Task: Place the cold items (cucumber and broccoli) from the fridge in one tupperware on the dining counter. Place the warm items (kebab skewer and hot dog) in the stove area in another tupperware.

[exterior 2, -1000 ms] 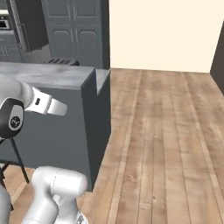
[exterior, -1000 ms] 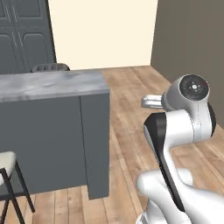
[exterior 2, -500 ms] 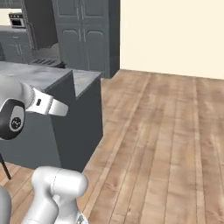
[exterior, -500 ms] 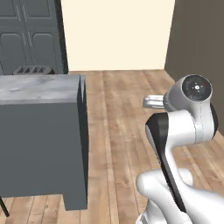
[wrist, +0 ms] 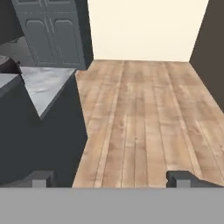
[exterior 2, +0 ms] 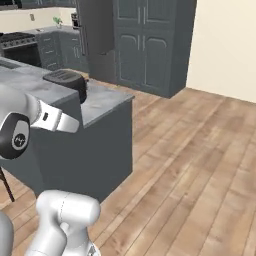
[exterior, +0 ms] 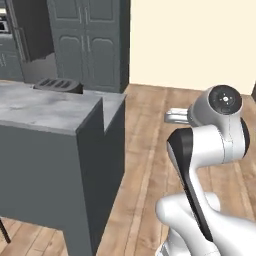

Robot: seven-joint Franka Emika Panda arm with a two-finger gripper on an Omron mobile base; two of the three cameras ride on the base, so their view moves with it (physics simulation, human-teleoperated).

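Fingers [wrist: 39,178] stand spread wide, grasping nothing, over the wooden floor [wrist: 140,118]. Both base views show a dark toaster [exterior 2: 67,80] near the bench [exterior: 45,107] far edge.

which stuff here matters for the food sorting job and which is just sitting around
For the job:
- hand, open, holding nothing
- grey counter; whether it is the dining counter I cannot tell

Just there:
- toaster on the counter
- tall grey cabinets
- wooden floor
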